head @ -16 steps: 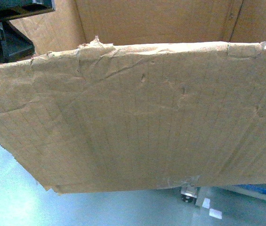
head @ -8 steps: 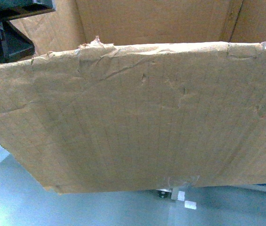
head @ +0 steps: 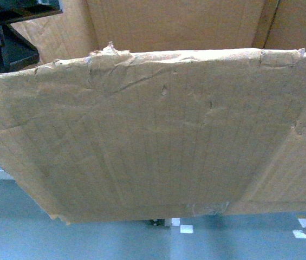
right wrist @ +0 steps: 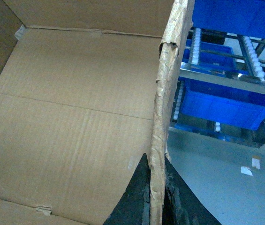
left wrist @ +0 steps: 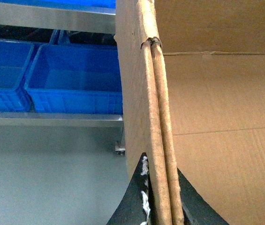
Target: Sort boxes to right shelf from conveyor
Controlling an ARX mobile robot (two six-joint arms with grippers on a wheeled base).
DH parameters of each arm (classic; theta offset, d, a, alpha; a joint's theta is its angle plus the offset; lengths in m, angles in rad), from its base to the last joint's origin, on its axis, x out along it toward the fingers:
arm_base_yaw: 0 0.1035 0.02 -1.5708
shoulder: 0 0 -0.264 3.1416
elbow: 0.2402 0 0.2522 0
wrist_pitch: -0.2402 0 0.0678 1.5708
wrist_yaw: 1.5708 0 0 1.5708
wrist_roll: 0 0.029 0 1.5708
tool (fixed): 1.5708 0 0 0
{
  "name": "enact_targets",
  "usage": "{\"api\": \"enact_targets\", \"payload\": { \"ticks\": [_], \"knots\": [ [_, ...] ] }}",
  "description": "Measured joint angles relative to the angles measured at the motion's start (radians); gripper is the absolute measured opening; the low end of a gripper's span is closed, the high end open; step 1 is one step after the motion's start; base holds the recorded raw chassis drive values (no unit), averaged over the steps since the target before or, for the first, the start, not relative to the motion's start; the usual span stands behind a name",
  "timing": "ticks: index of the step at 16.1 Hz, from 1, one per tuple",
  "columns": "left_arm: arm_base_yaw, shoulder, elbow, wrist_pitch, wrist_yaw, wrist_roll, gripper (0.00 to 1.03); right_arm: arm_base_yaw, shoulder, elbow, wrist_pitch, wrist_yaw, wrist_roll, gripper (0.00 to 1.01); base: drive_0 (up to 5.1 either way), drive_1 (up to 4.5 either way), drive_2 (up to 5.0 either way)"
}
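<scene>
While the carton hangs above the floor, left claw and right claw each pinch a wall; conveyor pickup looks done, shelf placement remains.

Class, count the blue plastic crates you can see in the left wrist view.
2 clearly: one crate at the left edge, one crate beside it, both on the metal shelf. The carton may hide more.

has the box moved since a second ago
Cannot tell. The box fills the head view the same way, but the floor markers below slid left, so camera and box are likely turning together.
</scene>
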Motion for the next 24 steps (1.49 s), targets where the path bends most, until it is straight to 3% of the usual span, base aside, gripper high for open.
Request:
{"api": "enact_targets", "payload": {
  "ticks": [3,24],
  "knots": [
    [0.0,0.0,0.0,0.001,0.002,0.0,0.03,0.0,0.0,0.0,-0.001,0.0,0.0,0.02,-0.9,-0.86,-0.9],
    [0.0,-0.002,0.0,-0.001,0.0,0.0,0.03,0.0,0.0,0.0,-0.002,-0.002,0.0,0.02,4.1,-0.85,-3.5]
  ]
}}
